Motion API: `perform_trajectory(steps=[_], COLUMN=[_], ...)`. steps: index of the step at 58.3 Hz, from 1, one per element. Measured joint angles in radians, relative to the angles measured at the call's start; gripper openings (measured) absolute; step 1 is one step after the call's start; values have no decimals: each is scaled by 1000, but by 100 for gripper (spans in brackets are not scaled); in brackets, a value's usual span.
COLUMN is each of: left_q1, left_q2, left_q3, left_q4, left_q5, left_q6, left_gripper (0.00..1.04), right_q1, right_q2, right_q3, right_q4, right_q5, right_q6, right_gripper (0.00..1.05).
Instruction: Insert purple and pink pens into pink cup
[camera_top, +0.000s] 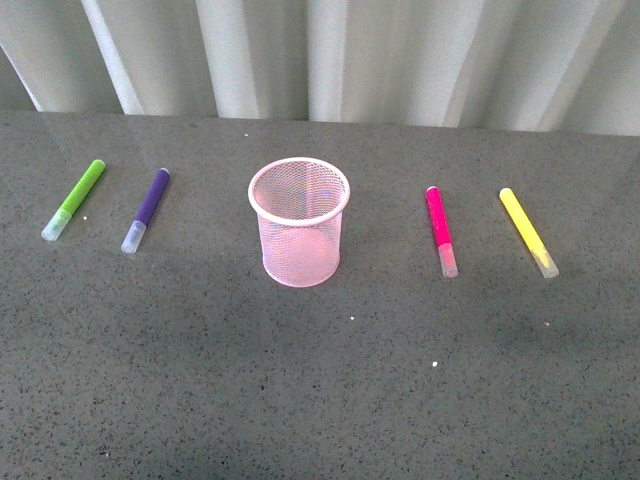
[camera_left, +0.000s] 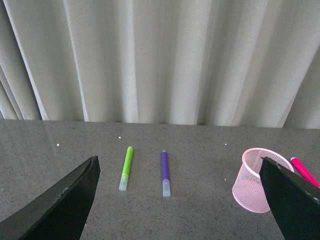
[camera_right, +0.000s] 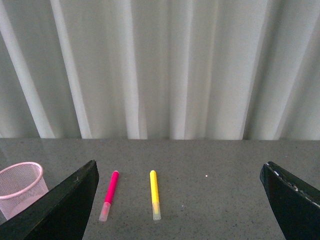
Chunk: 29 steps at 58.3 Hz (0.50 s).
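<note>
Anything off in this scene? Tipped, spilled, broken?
Nothing stands out. The pink cup stands upright and looks empty. The purple pen, pink pen, green marker and yellow marker lie flat on the table, capped, each apart from the others and the cup.

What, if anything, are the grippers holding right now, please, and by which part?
Nothing: the left gripper and the right gripper are both open and empty.

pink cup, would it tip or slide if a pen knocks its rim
The pink cup is open wire mesh, so probably light and easy to shove. It tapers to a base narrower than its rim, so a sideways knock might tip it.
</note>
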<state>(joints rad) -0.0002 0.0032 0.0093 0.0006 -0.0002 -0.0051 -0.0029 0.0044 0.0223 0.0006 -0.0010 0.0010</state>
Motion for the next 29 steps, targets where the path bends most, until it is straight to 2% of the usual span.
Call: perform_trajectory(steps=[29], left_q1=[0], left_q2=[0], left_q3=[0], left_q4=[0], left_q5=[0], left_q6=[0], left_gripper=[98], right_q1=[0], right_q2=[0], right_q3=[0], right_q4=[0], right_q5=[0], right_q6=[0], right_gripper=[98])
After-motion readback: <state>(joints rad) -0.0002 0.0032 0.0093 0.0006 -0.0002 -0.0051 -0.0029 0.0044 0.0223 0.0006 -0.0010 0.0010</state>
